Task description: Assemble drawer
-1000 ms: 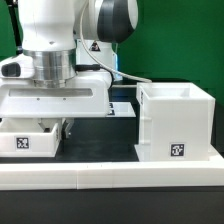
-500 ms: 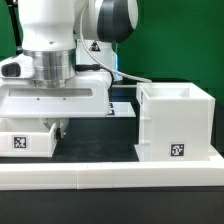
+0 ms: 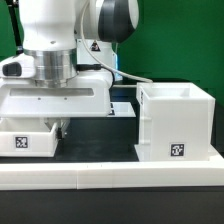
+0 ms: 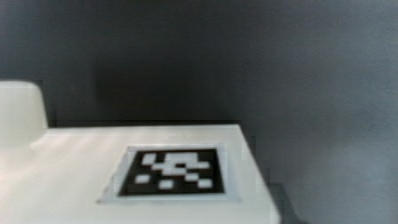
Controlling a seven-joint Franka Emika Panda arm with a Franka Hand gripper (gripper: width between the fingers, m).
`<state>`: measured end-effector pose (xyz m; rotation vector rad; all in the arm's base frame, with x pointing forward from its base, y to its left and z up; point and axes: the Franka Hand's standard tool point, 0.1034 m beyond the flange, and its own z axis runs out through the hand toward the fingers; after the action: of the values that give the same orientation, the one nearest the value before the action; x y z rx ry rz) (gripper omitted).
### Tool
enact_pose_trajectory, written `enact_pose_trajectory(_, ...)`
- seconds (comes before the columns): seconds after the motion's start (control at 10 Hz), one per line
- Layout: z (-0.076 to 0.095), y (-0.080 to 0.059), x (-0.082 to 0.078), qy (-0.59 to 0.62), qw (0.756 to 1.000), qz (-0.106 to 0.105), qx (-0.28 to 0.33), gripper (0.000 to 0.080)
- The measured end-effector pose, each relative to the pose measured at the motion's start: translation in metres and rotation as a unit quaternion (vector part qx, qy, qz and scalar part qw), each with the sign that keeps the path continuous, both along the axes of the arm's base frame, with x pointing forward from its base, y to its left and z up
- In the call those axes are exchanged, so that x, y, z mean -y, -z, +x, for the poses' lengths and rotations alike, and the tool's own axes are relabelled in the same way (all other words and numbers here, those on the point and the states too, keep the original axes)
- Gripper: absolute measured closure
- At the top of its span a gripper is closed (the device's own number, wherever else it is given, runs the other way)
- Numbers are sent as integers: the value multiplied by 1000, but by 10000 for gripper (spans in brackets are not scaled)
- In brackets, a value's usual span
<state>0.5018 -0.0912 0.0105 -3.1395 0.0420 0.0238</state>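
The tall white drawer housing (image 3: pixel 175 124) stands open-topped on the exterior view's right, with a tag on its front. A shallow white tray (image 3: pixel 27 139) with a tag sits at the lower left under the arm. It also shows in the wrist view (image 4: pixel 107 160) as a white surface with a tag. My gripper (image 3: pixel 63 128) hangs low at the tray's right wall, with one dark finger showing. The jaws are closed on that wall, and the wrist view shows no fingertips. A second tray is not in view.
The long white border rail (image 3: pixel 110 177) runs along the front edge. A flat white piece (image 3: pixel 121 107) lies behind, between the arm and the housing. A green wall (image 3: pixel 180 40) stands at the back. The dark tabletop (image 3: pixel 100 135) shows between the tray and the housing.
The dark finger has shifted slightly toward the tray's right wall. The tray and the housing have barely moved.
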Motion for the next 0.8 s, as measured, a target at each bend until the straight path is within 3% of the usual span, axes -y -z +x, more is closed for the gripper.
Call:
enact_pose_trajectory(0.3,7,-19,-8,-10,1000,8,4,757)
enact_pose_trajectory(0.6,6,-16,-8,-47,999,6,2,757)
enact_pose_trajectory(0.8,6,-16,-11,-156,988,5,1,757)
